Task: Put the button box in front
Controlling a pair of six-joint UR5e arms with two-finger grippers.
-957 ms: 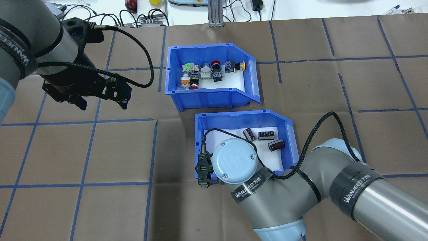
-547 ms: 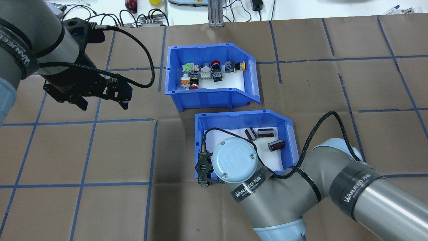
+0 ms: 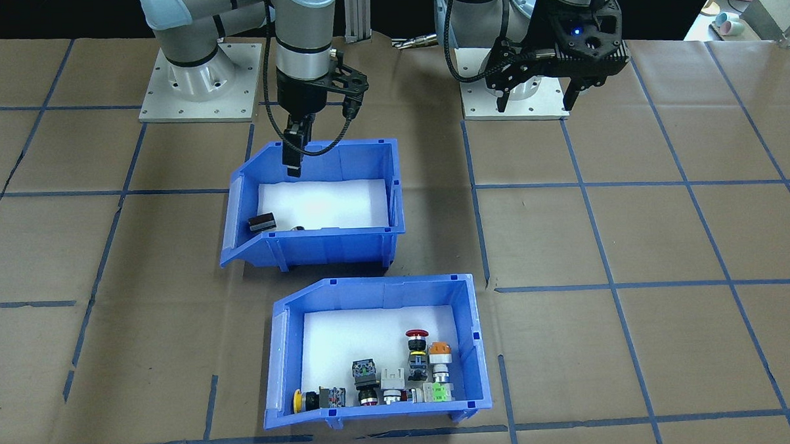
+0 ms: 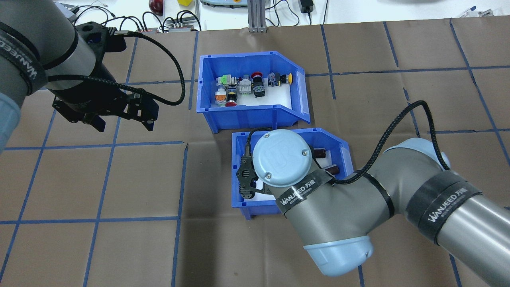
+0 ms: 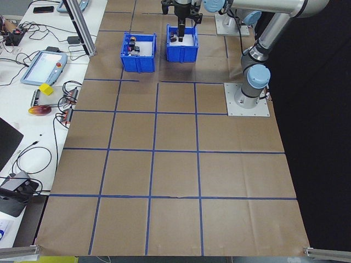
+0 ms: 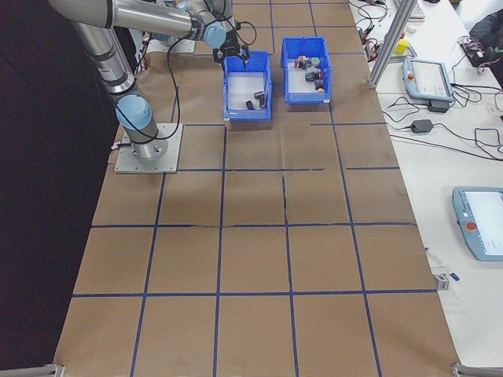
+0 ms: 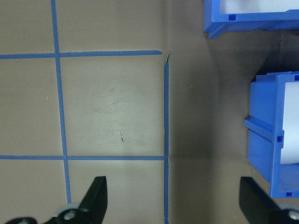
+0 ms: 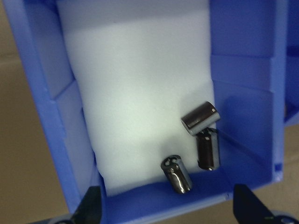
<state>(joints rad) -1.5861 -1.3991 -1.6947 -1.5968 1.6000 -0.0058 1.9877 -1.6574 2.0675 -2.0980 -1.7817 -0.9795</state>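
**Blue button box sat apart from both claws**

Blue plastic, white-lined, the button box [image 3: 376, 351] lay in the front-facing view at the table edge farthest from the robot, its red, orange, yellow and green switches bunched along its far wall. The second blue bin with dark cylinders [image 3: 315, 205] stood between it and the robot. The right gripper [image 3: 293, 161] hung at that second bin's robot-side wall, well apart from the button box; its spread could not be told there. The left gripper [image 3: 537, 102] hovered over bare brown paper near its base, fingers spread wide.

From overhead, the button box [image 4: 251, 89] sat just beyond the cylinder bin [image 4: 293, 169], the right arm's wrist covering much of the latter. The left gripper [image 4: 123, 121] hung to the left of both bins, touching neither.

The left wrist camera showed two dark fingertips [image 7: 96, 196] wide apart above taped paper, blue bin corners at the frame's right.

The right wrist camera showed fingertips [image 8: 91, 203] wide, three dark cylinders [image 8: 200, 117] lying on the white liner below.
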